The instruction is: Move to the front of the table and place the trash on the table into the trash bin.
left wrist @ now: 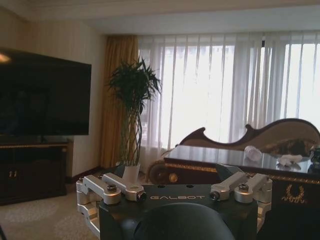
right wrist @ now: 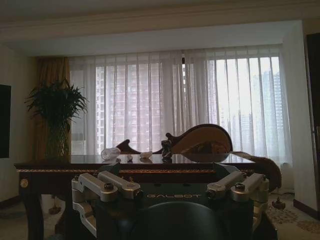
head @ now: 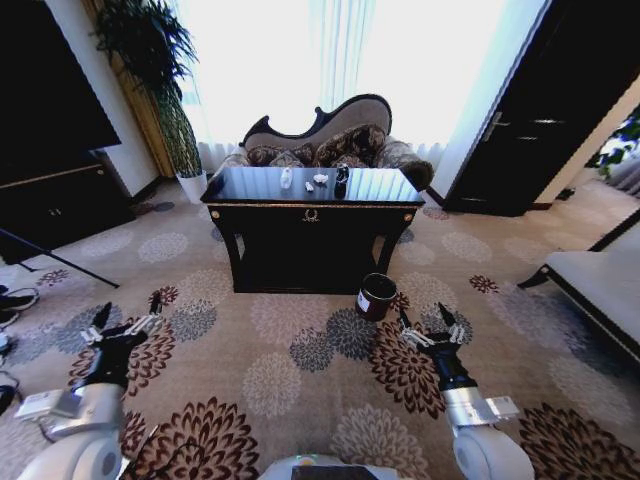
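Far beyond both hands (head: 128,323) (head: 432,326): tabletop trash (head: 318,179).

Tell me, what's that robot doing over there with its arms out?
It's getting ready to tidy up. The robot stands back from the black table, where a can, a paper wad and other small trash sit. The trash bin stands on the carpet by the table's front corner. The left gripper and right gripper hang low over the carpet, both open, holding nothing.

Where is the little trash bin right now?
In the head view, the trash bin stands on the carpet by the table's front right leg, ahead of the right gripper.
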You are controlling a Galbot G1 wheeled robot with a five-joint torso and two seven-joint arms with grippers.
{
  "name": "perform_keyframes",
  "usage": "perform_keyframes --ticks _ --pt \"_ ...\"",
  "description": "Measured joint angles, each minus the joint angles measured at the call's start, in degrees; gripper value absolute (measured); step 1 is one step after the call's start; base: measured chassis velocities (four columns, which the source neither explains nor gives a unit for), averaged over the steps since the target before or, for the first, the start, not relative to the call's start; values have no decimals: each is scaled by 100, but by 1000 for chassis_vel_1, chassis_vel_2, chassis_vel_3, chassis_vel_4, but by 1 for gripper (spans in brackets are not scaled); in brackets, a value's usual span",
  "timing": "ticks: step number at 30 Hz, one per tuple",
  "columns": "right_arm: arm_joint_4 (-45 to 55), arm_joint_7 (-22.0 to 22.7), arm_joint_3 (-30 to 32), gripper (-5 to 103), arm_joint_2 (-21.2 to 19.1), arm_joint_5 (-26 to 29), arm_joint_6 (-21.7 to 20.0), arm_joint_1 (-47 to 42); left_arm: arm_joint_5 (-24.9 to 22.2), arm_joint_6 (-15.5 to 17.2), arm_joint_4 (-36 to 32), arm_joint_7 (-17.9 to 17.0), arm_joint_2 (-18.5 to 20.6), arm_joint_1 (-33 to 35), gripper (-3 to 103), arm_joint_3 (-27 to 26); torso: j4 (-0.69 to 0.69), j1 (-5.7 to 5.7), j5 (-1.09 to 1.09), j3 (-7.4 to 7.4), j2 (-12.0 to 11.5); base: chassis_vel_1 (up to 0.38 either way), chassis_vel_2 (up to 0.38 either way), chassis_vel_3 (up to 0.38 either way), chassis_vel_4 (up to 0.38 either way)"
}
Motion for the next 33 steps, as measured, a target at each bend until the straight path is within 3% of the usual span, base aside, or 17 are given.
perform_keyframes --ticks 9,33 --pt "-16 -43 -78 100 30 -65 -2 -3 159 57 119 -52 -85 -14 100 202 0 0 -1 0 0 0 0 0 0" --pt "54 -72 -52 100 73 107 -19 13 94 44 -294 -40 -117 95 100 102 0 -1 0 0 0 -2 1 1 -2"
